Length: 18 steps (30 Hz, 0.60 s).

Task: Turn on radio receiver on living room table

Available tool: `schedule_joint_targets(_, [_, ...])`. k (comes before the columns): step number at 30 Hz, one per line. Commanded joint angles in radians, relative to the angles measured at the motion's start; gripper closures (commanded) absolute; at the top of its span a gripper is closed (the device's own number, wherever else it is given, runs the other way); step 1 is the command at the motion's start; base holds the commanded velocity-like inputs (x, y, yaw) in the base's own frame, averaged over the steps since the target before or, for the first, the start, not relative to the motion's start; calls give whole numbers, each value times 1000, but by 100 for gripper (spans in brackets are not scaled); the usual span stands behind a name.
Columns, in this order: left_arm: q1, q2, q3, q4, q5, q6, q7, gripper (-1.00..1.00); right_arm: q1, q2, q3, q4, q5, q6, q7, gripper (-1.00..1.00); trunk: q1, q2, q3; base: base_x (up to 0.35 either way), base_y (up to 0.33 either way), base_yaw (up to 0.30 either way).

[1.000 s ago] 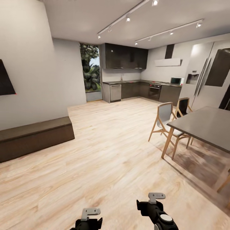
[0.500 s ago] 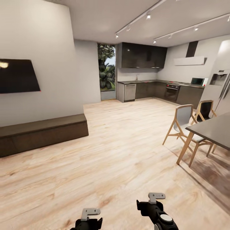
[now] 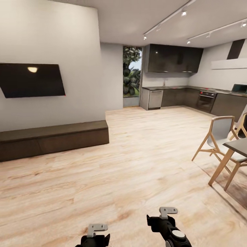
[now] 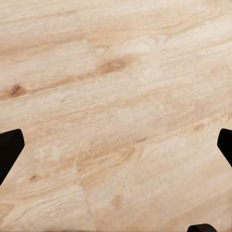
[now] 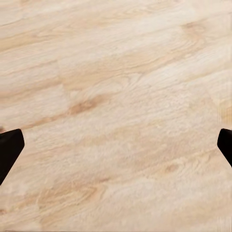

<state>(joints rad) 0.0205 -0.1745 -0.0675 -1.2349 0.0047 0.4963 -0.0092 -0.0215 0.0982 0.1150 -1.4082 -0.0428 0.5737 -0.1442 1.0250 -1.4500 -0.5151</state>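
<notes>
The radio receiver and the low glossy table are out of view. I face an open room with a light wood floor [image 3: 130, 164]. My left gripper [image 3: 97, 236] and right gripper [image 3: 167, 221] hang low over that floor at the head view's near edge. In the left wrist view, the left gripper [image 4: 116, 147] has its dark fingertips [image 4: 8, 147] spread far apart, with only floorboards between them. The right gripper [image 5: 116, 147] in the right wrist view stands just as wide, fingertips [image 5: 9, 147] at the picture's sides, holding nothing.
A long low dark cabinet [image 3: 55, 137] runs along the left wall under a black wall screen [image 3: 32, 79]. At the right stand a dark dining table [image 3: 240, 146] and wooden chairs [image 3: 219, 137]. A dark kitchen [image 3: 178, 97] and a garden window [image 3: 132, 73] lie far ahead.
The whole view has swung left: the wall screen has come fully into sight and the dining table and chairs have slid to the right edge. Both arms keep their pose.
</notes>
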Motion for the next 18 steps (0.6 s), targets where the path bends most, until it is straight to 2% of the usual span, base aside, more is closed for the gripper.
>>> schedule_joint_targets(1, [0, 0, 0, 0, 0, 0, 0, -100, 0, 0, 0, 0, 0, 0, 0, -100, 0, 0, 0, 0, 0, 300])
schedule_joint_targets(18, [-1, 0, 0, 0, 0, 1, 0, -100, 0, 0, 0, 0, -2, 0, 0, -100, 0, 0, -6, 0, 0, 300])
